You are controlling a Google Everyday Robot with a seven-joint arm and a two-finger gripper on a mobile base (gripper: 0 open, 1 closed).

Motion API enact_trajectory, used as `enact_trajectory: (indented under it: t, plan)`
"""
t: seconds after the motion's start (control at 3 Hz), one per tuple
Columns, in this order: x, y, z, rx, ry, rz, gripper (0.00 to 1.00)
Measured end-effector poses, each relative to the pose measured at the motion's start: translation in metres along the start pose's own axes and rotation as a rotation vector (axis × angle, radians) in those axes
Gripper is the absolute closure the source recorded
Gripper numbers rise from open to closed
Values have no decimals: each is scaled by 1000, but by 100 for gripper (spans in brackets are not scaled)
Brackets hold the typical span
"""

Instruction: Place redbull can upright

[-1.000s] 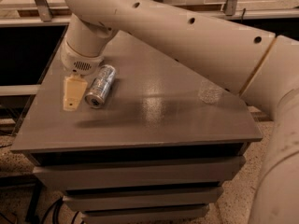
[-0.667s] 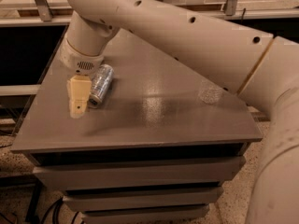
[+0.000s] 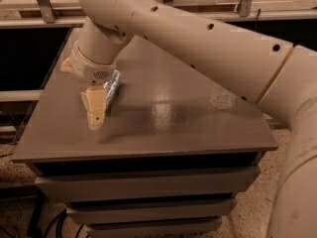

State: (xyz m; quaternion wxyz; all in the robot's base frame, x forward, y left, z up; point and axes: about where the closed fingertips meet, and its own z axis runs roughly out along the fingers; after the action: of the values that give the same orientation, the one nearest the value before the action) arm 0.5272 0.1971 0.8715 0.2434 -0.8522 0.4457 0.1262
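Gripper (image 3: 95,109) sits low over the left part of the grey table (image 3: 188,133) as the camera sees it, pointing down toward the near edge, tip at or just off the surface.

Redbull can (image 3: 114,84) lies on its side on the tabletop, long axis angled away from the camera. Only its silver upper length shows; the near end is hidden behind the gripper and wrist housing. Can and gripper look to be touching or just beside each other (cannot separate them here).

Hold state: the tool is open, not clamped on the can but only alongside it.

Reading of the pose: the arm (image 3: 198,38) reaches in from the right and bends steeply at the wrist, probably to meet the can across its narrow body, the only grip that would let it be tipped onto an end. Task not yet done: can is flat, not upright.

Clear, pale object (image 3: 223,98) stands well apart on the right side of the table, out of the working area
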Motion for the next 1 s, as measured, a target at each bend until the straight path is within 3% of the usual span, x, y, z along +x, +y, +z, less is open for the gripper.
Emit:
enact_trajectory:
  t: [0.67, 1.0]
  plan:
    - [20, 14, 3, -24, 16, -130, 0]
    - [32, 17, 3, -34, 35, -166, 0]
